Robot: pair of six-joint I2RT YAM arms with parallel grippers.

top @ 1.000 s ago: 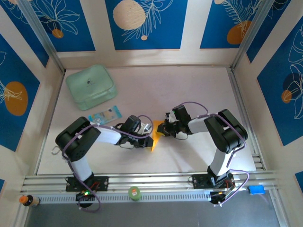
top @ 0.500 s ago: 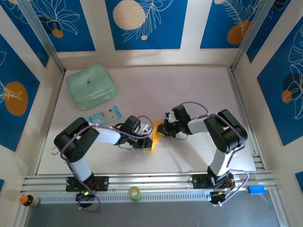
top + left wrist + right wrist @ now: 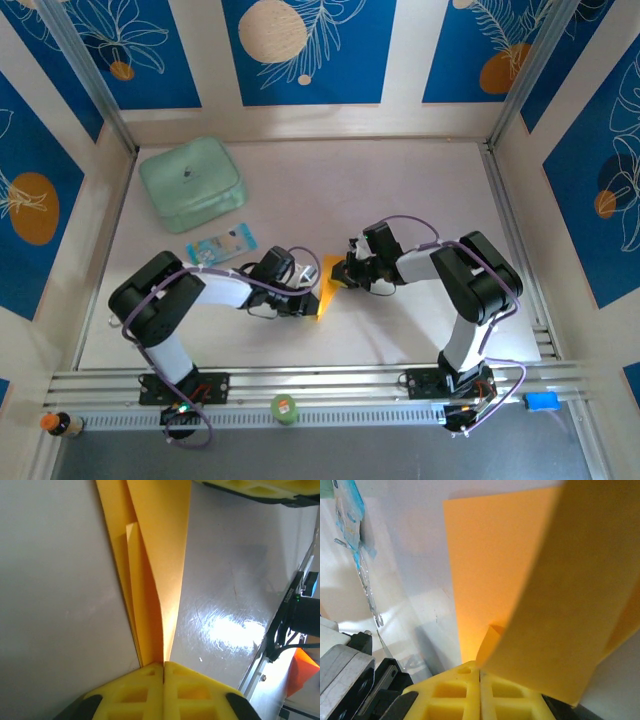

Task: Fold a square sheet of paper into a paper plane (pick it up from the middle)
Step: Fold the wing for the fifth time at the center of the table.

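The square sheet of paper (image 3: pixel 327 287) is orange-yellow and folded into a narrow pointed wedge, held on edge at mid-table between both arms. In the left wrist view its layers (image 3: pixel 152 560) fan upward from a centre crease. My left gripper (image 3: pixel 163 664) is shut on the narrow end of the paper. It reaches in from the left in the top view (image 3: pixel 309 296). My right gripper (image 3: pixel 480 672) is shut on the paper's other end, where a loose flap (image 3: pixel 580 595) curls in front of the flat panel (image 3: pixel 490 565). That gripper comes in from the right (image 3: pixel 341 273).
A mint-green rounded box (image 3: pixel 192 184) sits at the back left. A blue-and-white packet (image 3: pixel 222 244) lies just behind the left arm and shows again in the right wrist view (image 3: pixel 347 510). Walls close the table on three sides. The metal rail at the front carries a green-capped item (image 3: pixel 285 408).
The left arm's elbow has drifted slightly left and toward the front. The paper's lower tip has shifted a touch left. Both grippers keep their hold.
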